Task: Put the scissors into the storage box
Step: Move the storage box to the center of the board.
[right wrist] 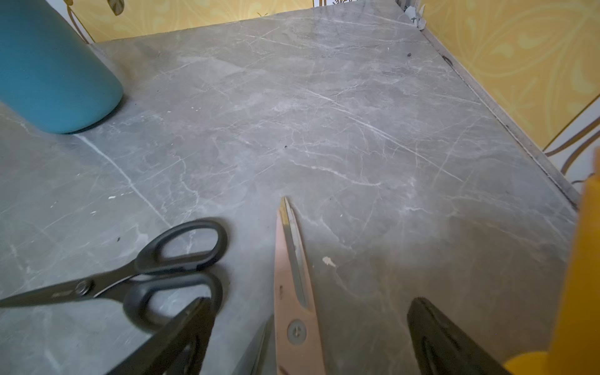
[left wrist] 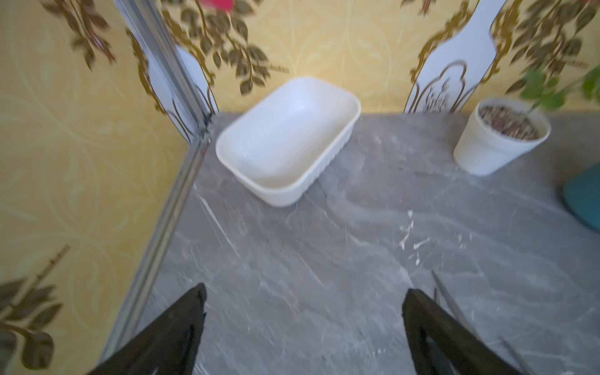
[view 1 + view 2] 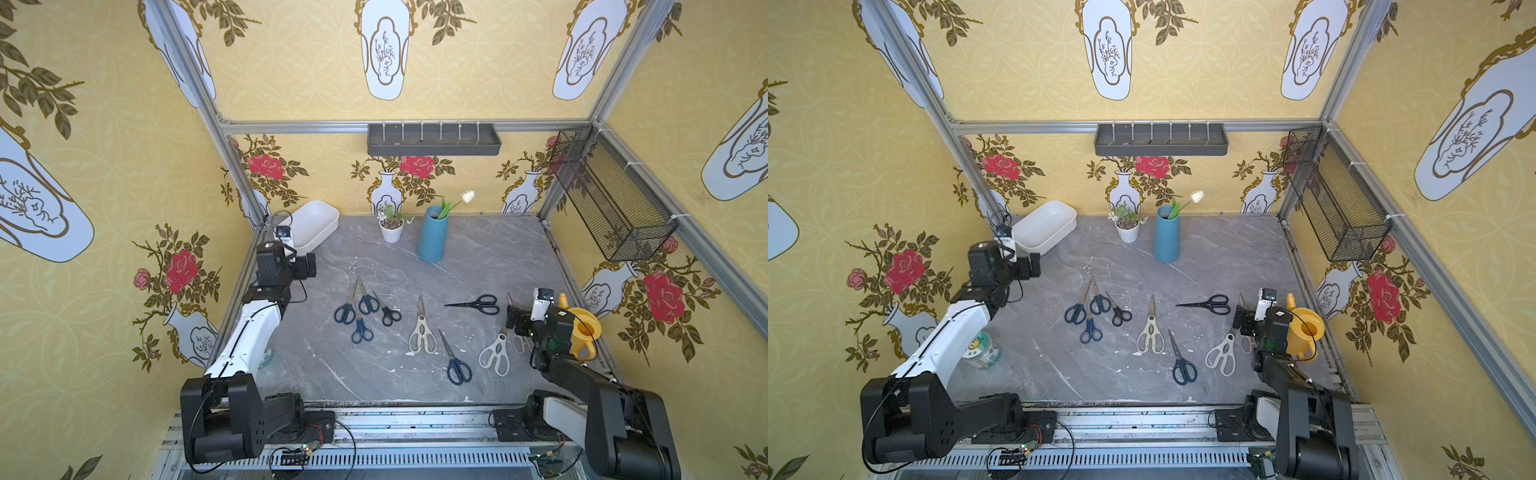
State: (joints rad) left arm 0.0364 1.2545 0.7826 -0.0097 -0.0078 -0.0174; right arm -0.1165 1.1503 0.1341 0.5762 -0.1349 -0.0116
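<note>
The box (image 2: 292, 194) sits in the far left corner of the table (image 3: 478, 257). It is white, shallow and round-cornered, and I see only its bare floor. The vase (image 3: 432, 237) holds one tulip (image 3: 467, 196), and the pot (image 3: 391, 232) beside it holds one small plant. I can't make out the contents of the wall tray (image 3: 434, 147) or the mesh basket (image 3: 615, 208).

All the scissors (image 3: 422, 336) lie flat on the table, well apart from the box. I count nine: four blue pairs (image 3: 361, 330), two black pairs (image 3: 482, 304), two cream shears (image 3: 494, 355) and one pink shears (image 1: 282, 276) half hidden under my right arm. Three blue pairs and one black are bunched left of centre.

My left gripper (image 2: 303, 298) hovers near the box, jaws spread wide with nothing between them. My right gripper (image 1: 311, 302) is just as wide and holds nothing. It hangs over the pink blades, beside the yellow can (image 3: 584, 328).
</note>
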